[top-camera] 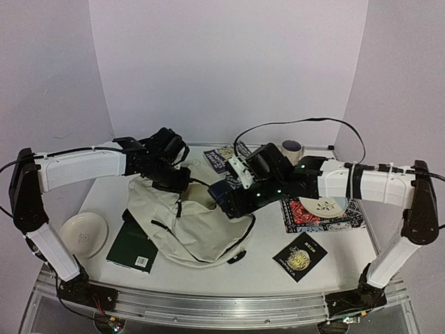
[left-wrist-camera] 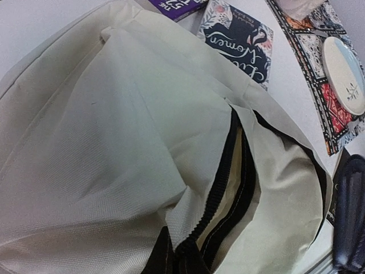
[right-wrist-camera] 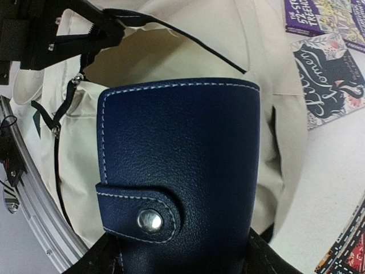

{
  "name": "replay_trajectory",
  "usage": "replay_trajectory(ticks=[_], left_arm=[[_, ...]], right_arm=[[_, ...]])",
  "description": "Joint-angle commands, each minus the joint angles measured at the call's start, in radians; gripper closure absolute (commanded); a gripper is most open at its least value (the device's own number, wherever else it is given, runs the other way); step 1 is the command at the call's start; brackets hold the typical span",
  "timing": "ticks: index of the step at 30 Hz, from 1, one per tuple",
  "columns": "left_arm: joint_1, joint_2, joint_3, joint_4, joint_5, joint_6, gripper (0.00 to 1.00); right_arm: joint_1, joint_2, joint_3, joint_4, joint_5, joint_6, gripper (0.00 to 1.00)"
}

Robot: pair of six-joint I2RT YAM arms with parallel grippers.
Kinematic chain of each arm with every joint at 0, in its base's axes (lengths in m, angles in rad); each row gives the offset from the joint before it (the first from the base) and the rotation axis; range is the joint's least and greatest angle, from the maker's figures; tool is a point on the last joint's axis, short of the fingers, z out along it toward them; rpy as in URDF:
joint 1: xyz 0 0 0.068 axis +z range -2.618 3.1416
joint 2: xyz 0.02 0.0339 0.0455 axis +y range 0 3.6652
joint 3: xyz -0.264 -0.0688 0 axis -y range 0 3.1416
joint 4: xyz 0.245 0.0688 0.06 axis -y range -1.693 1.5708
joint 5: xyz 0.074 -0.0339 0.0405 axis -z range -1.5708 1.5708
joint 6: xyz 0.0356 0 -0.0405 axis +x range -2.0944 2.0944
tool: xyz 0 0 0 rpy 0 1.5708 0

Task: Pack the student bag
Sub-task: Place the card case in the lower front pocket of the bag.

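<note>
so here we were mid-pack: the bag (top-camera: 191, 226) was slumped in the middle of the table (top-camera: 229, 273), between the two arms, with the green book (top-camera: 135, 245) right against its left side and the bowl (top-camera: 83, 233) further left. Our left gripper (top-camera: 181, 181) was clamped tight on the bag's top edge, pinching the fabric by the zipper (left-wrist-camera: 225, 188) and lifting it so the mouth (right-wrist-camera: 140, 57) gaped a bit. The right gripper (top-camera: 226, 200) had a blue wallet (right-wrist-camera: 179, 171) squeezed between its fingers, held by the bottom end with the snap tab (right-wrist-camera: 149, 220) showing. It hovered just in front of that mouth, not inside as far as we could tell. So we'd call the step "put the wallet in". Next move, as we read it: push the wallet forward and down through the gap under the lifted edge, deep enough that it wouldn't slide back out, then let go. The left would have to hold the flap up meanwhile, since the fabric looked floppy and the gap narrow. Plenty left after that, we reckoned: the two books (top-camera: 226, 156) at the back, the black book (top-camera: 300, 256) up front and the green one were all outside the bag
</note>
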Motion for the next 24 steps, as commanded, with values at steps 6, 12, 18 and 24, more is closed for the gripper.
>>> replay_trajectory(ticks=[6,12,18,24], left_arm=[[-0.048,-0.052,0.055,0.081,0.049,0.014,1.0],[-0.073,-0.067,0.035,0.086,0.053,0.01,1.0],[-0.114,-0.073,0.006,0.089,0.053,0.004,1.0],[-0.122,-0.107,-0.059,0.116,0.064,-0.043,1.0]], right_arm=[[0.01,0.164,0.131,0.011,-0.099,-0.006,0.37],[0.009,0.267,0.2,0.011,-0.1,0.019,0.37],[-0.006,0.327,0.264,0.015,-0.054,0.087,0.35],[-0.018,0.343,0.269,0.093,0.005,0.194,0.33]])
